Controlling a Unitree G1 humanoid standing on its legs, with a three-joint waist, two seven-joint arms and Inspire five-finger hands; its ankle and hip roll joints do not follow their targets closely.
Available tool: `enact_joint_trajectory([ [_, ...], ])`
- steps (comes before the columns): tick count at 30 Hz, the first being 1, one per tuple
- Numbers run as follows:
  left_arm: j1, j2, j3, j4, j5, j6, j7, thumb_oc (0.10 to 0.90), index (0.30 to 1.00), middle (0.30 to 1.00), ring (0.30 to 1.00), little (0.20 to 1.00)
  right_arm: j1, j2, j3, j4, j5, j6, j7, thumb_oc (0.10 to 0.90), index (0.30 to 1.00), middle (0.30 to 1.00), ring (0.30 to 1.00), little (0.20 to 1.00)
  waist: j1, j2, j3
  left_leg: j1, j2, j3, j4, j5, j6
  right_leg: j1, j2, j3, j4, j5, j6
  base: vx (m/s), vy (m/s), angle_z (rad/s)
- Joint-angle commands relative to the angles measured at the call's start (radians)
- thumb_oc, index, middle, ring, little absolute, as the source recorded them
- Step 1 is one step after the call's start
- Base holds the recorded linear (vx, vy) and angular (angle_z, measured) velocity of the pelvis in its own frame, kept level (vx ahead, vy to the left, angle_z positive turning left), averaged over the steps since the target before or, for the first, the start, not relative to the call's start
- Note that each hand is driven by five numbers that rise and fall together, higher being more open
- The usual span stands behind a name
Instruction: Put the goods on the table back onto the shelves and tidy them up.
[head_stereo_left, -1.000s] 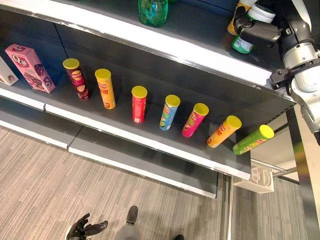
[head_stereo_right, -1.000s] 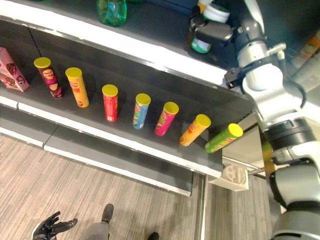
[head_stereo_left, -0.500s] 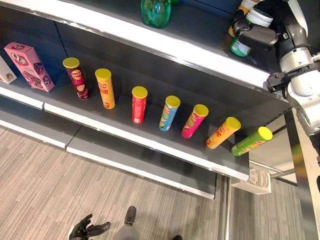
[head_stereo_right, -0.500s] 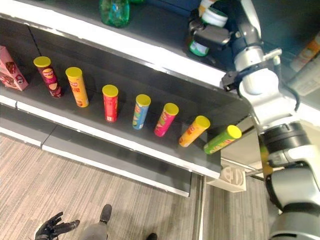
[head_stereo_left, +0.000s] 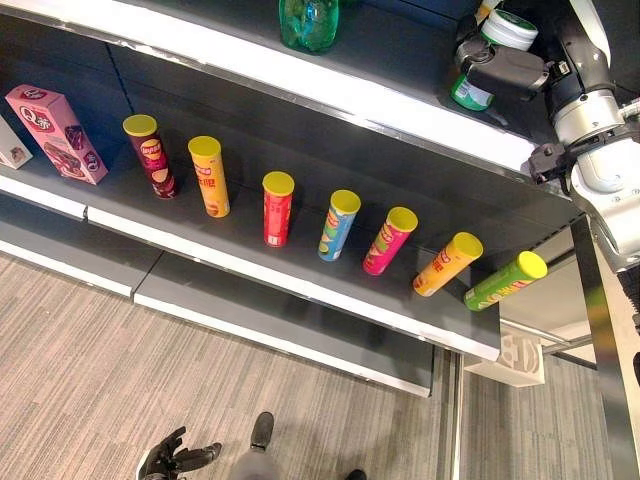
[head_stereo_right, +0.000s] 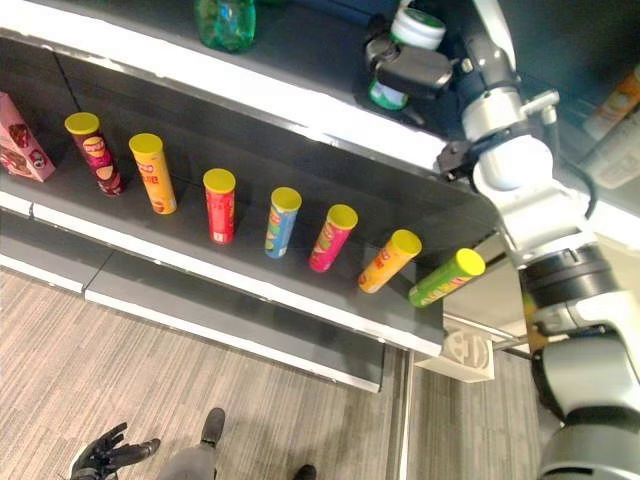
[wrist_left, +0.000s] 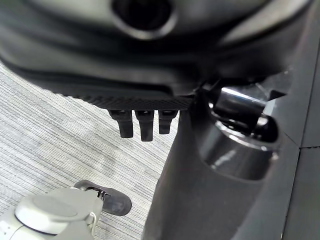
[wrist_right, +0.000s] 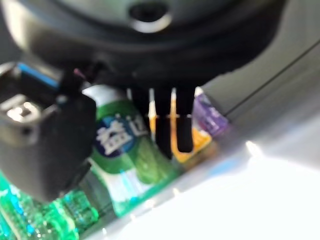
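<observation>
My right hand (head_stereo_left: 512, 70) is shut on a green jar with a white lid (head_stereo_left: 468, 92) over the right end of the top shelf (head_stereo_left: 350, 85). In the right wrist view the jar (wrist_right: 122, 150) sits between the thumb and the fingers (wrist_right: 181, 122). I cannot tell whether the jar rests on the shelf. An orange pack (wrist_right: 200, 146) and a purple one (wrist_right: 212, 117) lie just behind it. My left hand (head_stereo_left: 165, 460) hangs low over the floor, open and holding nothing.
Several yellow-lidded chip cans, from a dark red one (head_stereo_left: 152, 155) to a tilted green one (head_stereo_left: 505, 280), line the middle shelf (head_stereo_left: 300, 285). A pink box (head_stereo_left: 55, 133) stands at its left. A green bottle (head_stereo_left: 306, 22) is on the top shelf.
My right hand has carried the jar a little to the left and slightly nearer the top shelf's front edge. The left hand has stayed low.
</observation>
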Motion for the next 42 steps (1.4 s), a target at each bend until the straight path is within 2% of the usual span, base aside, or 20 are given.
enact_joint_trajectory([
  [1,-0.012,0.026,-0.034,-0.033,0.029,-0.040,0.018,0.800,0.900,0.900,0.900,0.900,-0.032,-0.057,-0.007,-0.010,-0.041,-0.029,-0.032,0.400,0.300,0.300,0.300,0.300,0.015,0.011,-0.013,0.075,0.019,0.009,0.013,-0.176,-0.008,0.001,-0.078,0.005,0.059,0.045,0.096,0.00,0.000,0.00],
  [4,-0.010,0.022,-0.036,-0.043,0.034,-0.038,0.017,0.800,0.900,0.900,0.900,0.900,0.022,-0.059,-0.041,-0.039,-0.046,-0.030,-0.030,0.400,0.300,0.300,0.300,0.300,0.006,0.014,-0.012,0.079,0.020,0.012,0.013,-0.177,-0.008,0.001,-0.080,0.005,0.062,0.044,0.095,0.00,-0.003,-0.01],
  [11,-0.008,0.022,-0.034,-0.048,0.037,-0.041,0.018,0.800,0.900,0.900,0.900,0.900,0.038,-0.055,-0.036,-0.076,-0.046,-0.035,-0.012,0.400,0.300,0.300,0.300,0.300,0.003,0.019,-0.012,0.087,0.022,0.017,0.013,-0.178,-0.009,0.004,-0.083,0.005,0.061,0.042,0.094,0.00,0.000,0.00],
  [23,-0.006,0.020,-0.038,-0.050,0.037,-0.045,0.018,0.800,0.900,0.900,0.900,0.900,0.001,-0.047,0.005,-0.086,-0.049,-0.040,0.000,0.400,0.300,0.300,0.300,0.300,0.007,0.017,-0.011,0.089,0.019,0.016,0.012,-0.177,-0.007,0.005,-0.084,0.007,0.060,0.048,0.094,0.00,0.000,0.00],
  [39,-0.010,0.023,-0.033,-0.038,0.029,-0.047,0.024,0.800,0.900,0.900,0.900,0.900,-0.056,-0.024,0.039,-0.014,-0.080,-0.025,-0.017,0.405,0.307,0.307,0.307,0.307,0.019,0.013,-0.010,0.084,0.016,0.006,0.011,-0.176,-0.006,0.008,-0.083,-0.003,0.062,0.045,0.092,0.00,0.000,0.00],
  [40,-0.009,0.022,-0.033,-0.037,0.030,-0.047,0.024,0.800,0.900,0.900,0.900,0.900,-0.056,-0.024,0.038,-0.014,-0.080,-0.025,-0.018,0.800,0.900,0.900,0.900,0.900,0.018,0.014,-0.010,0.084,0.016,0.006,0.011,-0.177,-0.006,0.009,-0.083,-0.004,0.062,0.044,0.092,0.00,0.002,0.05],
  [42,-0.009,0.020,-0.034,-0.034,0.030,-0.046,0.025,0.800,0.900,0.900,0.900,0.900,-0.052,-0.025,0.034,-0.020,-0.080,-0.024,-0.020,0.800,0.900,0.900,0.900,0.900,0.015,0.015,-0.010,0.086,0.016,0.006,0.012,-0.178,-0.005,0.008,-0.084,-0.002,0.063,0.043,0.091,0.00,0.002,0.02],
])
